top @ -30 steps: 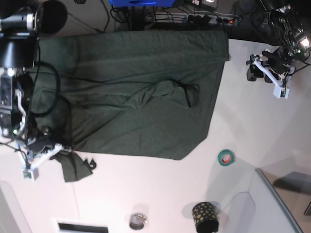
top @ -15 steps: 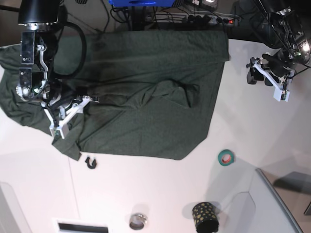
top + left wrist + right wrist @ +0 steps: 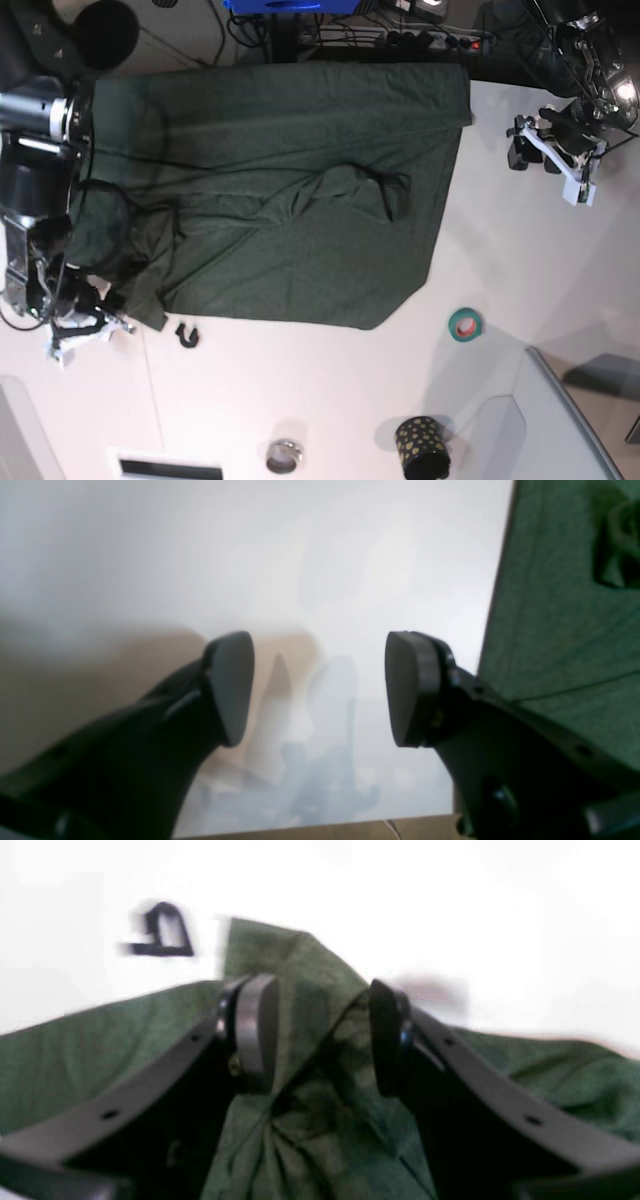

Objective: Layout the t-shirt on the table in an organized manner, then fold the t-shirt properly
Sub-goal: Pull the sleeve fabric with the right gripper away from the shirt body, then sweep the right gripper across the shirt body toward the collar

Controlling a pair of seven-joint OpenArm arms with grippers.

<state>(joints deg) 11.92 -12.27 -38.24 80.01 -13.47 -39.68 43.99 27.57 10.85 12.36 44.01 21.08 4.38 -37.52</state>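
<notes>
The dark green t-shirt (image 3: pixel 300 180) lies spread over the far half of the white table (image 3: pixel 300 400), with a rumpled fold near its middle and its left side bunched. My right gripper (image 3: pixel 75 335) is at the shirt's near left corner. In the right wrist view (image 3: pixel 320 1035) its jaws are part open over the t-shirt (image 3: pixel 310 990). My left gripper (image 3: pixel 578 188) hovers open and empty over bare table right of the shirt. In the left wrist view (image 3: pixel 320 690) the shirt's edge (image 3: pixel 560 605) lies to its right.
A small black clip (image 3: pixel 185 335) lies just off the shirt's near left corner. A green tape roll (image 3: pixel 464 324), a dotted black cup (image 3: pixel 423 447), a small metal jar (image 3: pixel 284 456) and a grey bin (image 3: pixel 570 420) are at the near side. Cables and a power strip (image 3: pixel 430 38) run along the back.
My right gripper swung from over the shirt's left middle back to the near left corner, and the shirt's left side has bunched up there. The left arm has barely moved.
</notes>
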